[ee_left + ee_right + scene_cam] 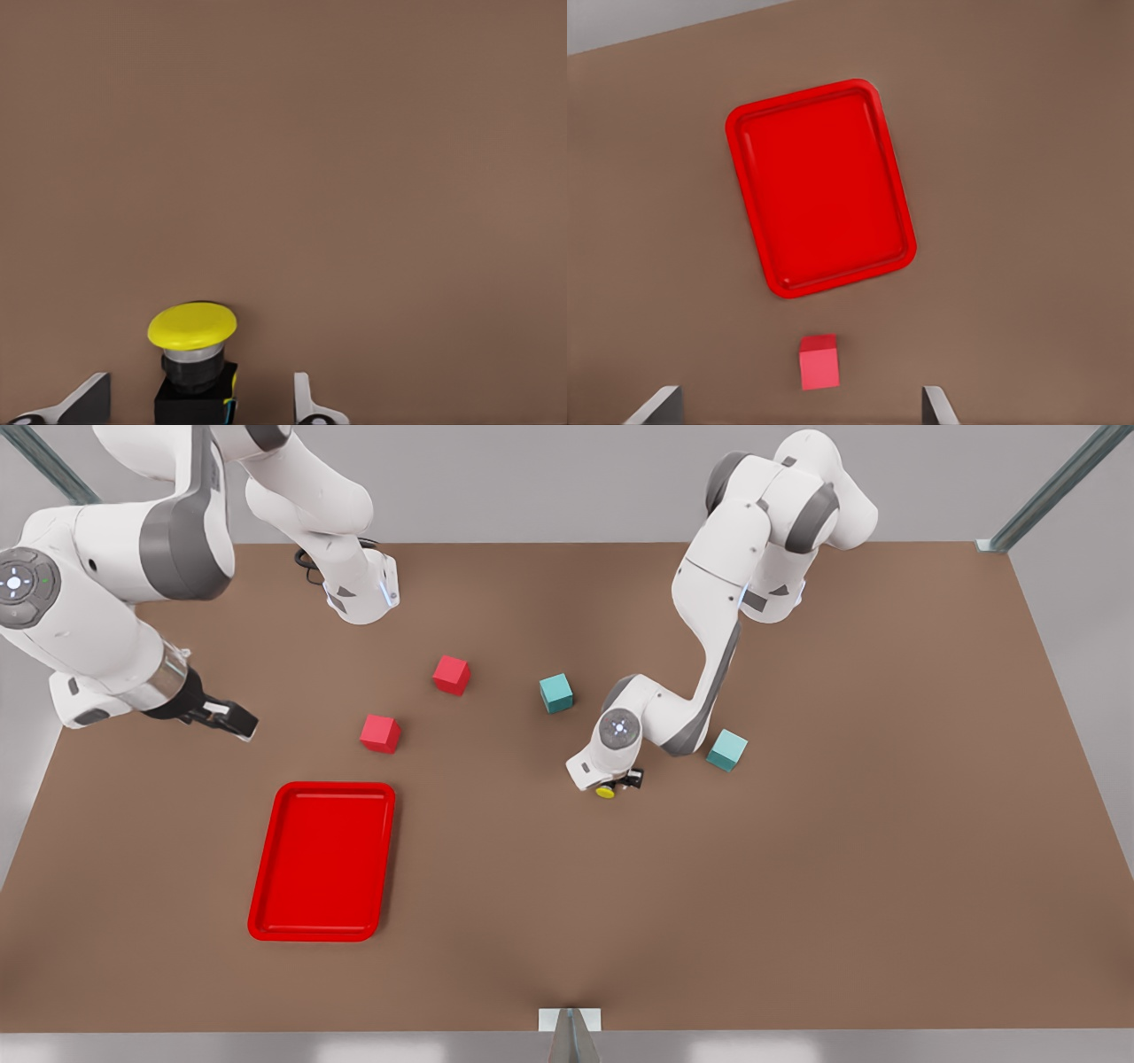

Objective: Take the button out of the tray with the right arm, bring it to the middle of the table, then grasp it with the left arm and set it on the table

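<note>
The button (606, 790), a yellow cap on a dark boxy body, lies on its side on the brown table (797, 868) near its middle. My left gripper (623, 782) is low over it, open. In the left wrist view the button (191, 359) sits between the two fingers (306, 403), with a gap on each side. The red tray (323, 786) lies empty toward the front view's left. My right gripper (232, 721) hangs open above the table behind the tray, holding nothing. From the right wrist view I see the tray (802, 96) and a red cube (819, 363) beyond the open fingers (937, 407).
Two red cubes (452, 674) (381, 733) lie between the tray and the table's centre. One teal cube (556, 693) sits behind the left gripper; another (726, 749) is close beside the left arm's elbow.
</note>
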`<state>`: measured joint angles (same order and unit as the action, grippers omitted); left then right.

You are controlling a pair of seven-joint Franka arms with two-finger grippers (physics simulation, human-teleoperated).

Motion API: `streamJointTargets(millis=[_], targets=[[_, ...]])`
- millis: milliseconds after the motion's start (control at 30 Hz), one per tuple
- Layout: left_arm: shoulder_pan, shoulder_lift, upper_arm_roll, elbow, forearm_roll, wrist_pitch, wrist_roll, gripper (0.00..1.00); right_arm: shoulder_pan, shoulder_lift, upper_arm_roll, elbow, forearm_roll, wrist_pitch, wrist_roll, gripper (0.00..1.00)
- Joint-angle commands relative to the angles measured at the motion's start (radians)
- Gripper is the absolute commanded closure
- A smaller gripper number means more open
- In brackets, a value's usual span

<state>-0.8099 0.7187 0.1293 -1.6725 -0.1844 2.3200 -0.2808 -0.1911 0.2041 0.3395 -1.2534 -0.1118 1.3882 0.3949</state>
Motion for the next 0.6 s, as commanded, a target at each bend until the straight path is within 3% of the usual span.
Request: streamJointTargets(millis=[0,367,400,433,567], targets=[[0.002,0.01,0.0,0.0,-0.001,0.004,0.095,0.0,0.006,0.005,0.001,0.0,0.004,0.008,-0.131,0.0],[0.029,0.021,-0.028,0.0,-0.001,0.004,0.095,0.0,0.012,0.018,0.006,0.002,0.008,0.009,-0.131,0.0],[0.029,0.021,-0.028,0.0,-0.001,0.004,0.095,0.16,0.012,0.018,0.006,0.002,0.008,0.009,-0.131,0.0],[0.029,0.021,-0.028,0.0,-0.003,0.004,0.095,0.24,0.012,0.018,0.006,0.002,0.009,0.009,-0.131,0.0],[0.029,0.021,-0.028,0.002,-0.003,0.002,0.094,0.28,0.025,0.02,0.006,0.002,0.008,0.009,-0.128,0.0]])
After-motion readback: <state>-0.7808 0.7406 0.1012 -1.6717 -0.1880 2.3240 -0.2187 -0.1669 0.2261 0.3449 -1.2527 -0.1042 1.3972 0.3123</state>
